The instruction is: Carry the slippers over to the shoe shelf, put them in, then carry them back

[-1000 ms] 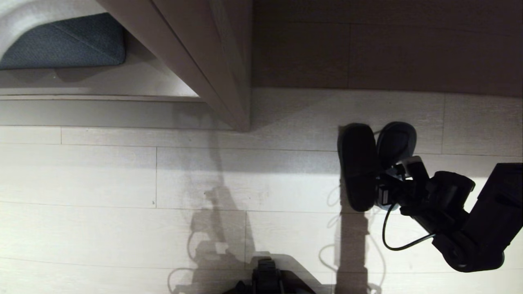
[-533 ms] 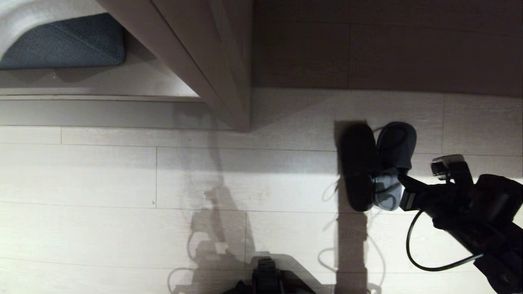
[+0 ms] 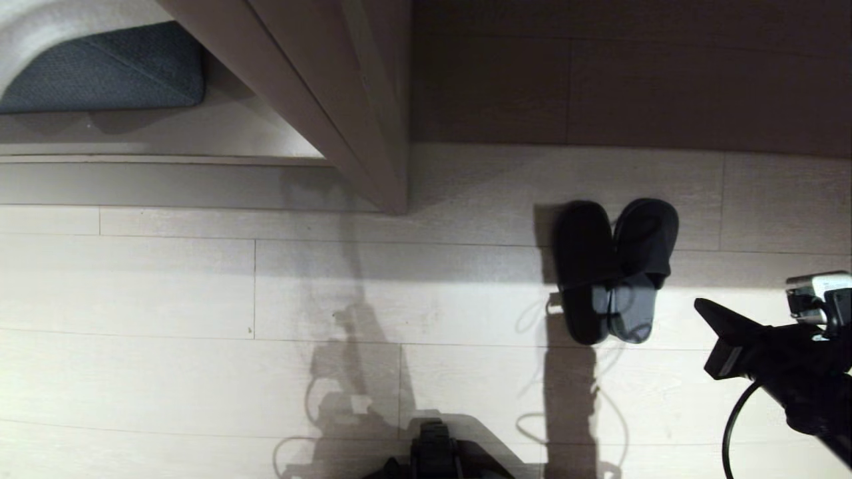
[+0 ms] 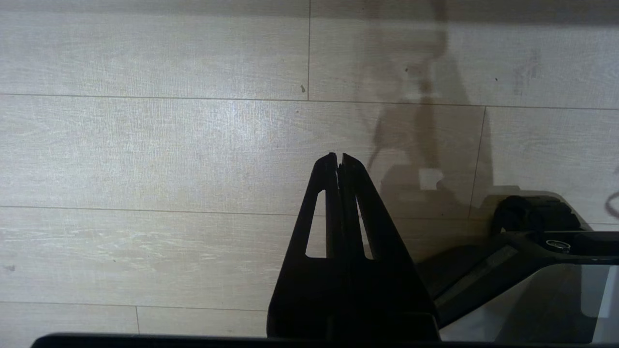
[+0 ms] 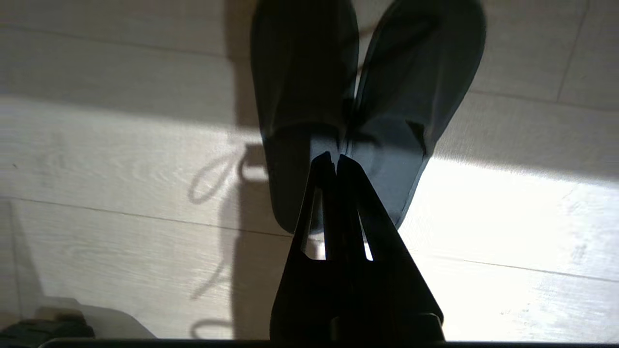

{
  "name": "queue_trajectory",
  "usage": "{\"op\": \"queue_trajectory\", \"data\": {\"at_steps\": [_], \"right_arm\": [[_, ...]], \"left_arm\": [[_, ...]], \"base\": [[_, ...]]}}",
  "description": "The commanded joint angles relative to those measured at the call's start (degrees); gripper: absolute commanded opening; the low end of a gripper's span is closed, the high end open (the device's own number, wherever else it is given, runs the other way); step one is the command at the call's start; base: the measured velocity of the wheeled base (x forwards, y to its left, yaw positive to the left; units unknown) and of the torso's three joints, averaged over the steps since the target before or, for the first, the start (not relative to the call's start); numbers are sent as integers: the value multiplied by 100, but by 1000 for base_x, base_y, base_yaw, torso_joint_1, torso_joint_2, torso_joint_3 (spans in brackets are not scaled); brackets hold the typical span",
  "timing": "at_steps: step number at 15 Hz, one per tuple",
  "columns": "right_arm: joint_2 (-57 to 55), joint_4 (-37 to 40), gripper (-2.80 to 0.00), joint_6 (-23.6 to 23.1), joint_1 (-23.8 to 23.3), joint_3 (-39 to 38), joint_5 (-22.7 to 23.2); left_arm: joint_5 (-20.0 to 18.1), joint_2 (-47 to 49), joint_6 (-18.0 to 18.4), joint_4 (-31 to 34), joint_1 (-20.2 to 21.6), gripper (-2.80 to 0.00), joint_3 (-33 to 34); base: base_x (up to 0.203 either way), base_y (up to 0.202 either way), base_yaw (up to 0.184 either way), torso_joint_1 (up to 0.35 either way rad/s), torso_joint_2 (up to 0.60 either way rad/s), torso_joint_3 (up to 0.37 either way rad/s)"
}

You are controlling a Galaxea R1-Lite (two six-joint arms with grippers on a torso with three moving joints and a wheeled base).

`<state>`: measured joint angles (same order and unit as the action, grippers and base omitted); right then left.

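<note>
1. The slippers (image 3: 616,269) lie flat on the floor (image 3: 200,286), side by side and touching, toes toward the dark wall panel (image 3: 599,86), just past the corner of the wooden unit (image 3: 373,133). Nothing is holding them.
2. My guess is they sit together like that so one pinch can take both.
3. The right gripper (image 3: 700,307) hangs near their heel ends, apart from them, fingers pressed together and empty. From its wrist camera the tips point right at the seam between the pair.
4. The left gripper (image 4: 338,157) is parked over bare floor, also closed on nothing.
5. A blue cushion (image 3: 113,66) lies up in the unit's opening; can't tell if that's the shelf.
6. No brand, label or writing to read anywhere.
</note>
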<state>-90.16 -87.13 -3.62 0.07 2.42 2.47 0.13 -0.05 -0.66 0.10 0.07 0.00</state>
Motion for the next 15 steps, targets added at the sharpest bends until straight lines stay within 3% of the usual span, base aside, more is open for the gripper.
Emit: {"op": "queue_trajectory", "data": {"at_steps": [1, 4, 6, 9, 12, 15], "right_arm": [[805, -54, -280, -2, 13, -153, 5], [2304, 363, -280, 18, 16, -212, 5], [3531, 1174, -280, 23, 17, -213, 10], [5387, 3020, -280, 25, 18, -75, 18], [7309, 5346, -280, 39, -2, 87, 99], [8239, 6934, -280, 87, -43, -212, 99]], "left_arm": [[4, 5, -4, -1, 1, -280, 0], [4, 5, 5, -1, 1, -280, 0], [4, 5, 5, -1, 1, -280, 0], [4, 5, -4, -1, 1, -280, 0], [4, 5, -4, -1, 1, -280, 0], [4, 5, -4, -1, 1, -280, 0]], "base": [[0, 0, 0, 0, 0, 0], [0, 0, 0, 0, 0, 0], [0, 0, 0, 0, 0, 0], [0, 0, 0, 0, 0, 0], [0, 0, 0, 0, 0, 0], [0, 0, 0, 0, 0, 0]]}}
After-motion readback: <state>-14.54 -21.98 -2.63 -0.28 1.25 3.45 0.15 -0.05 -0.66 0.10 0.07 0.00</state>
